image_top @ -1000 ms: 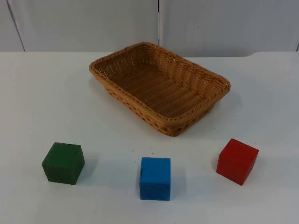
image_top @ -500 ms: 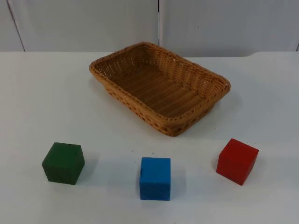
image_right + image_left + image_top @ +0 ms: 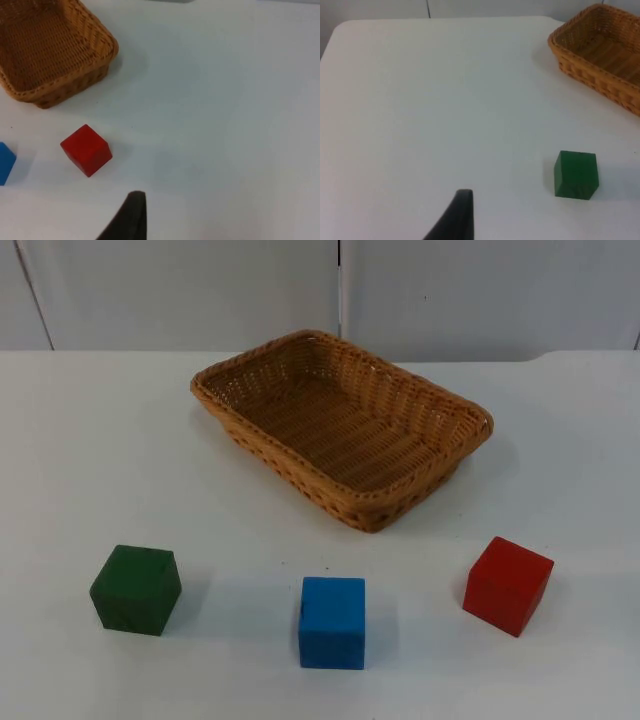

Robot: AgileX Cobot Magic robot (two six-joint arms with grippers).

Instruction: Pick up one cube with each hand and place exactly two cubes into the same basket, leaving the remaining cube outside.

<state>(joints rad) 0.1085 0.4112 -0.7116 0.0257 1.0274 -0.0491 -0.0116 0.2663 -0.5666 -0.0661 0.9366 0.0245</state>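
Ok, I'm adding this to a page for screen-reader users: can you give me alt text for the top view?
Three cubes sit in a row on a white table: a green cube at the left, a blue cube in the middle and a red cube at the right. Behind them stands an empty woven basket, set at an angle, with a grey wall at the back.

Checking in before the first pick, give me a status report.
Left gripper back from green cube, right gripper back from red cube. Blue cube between them. Basket holds nothing.
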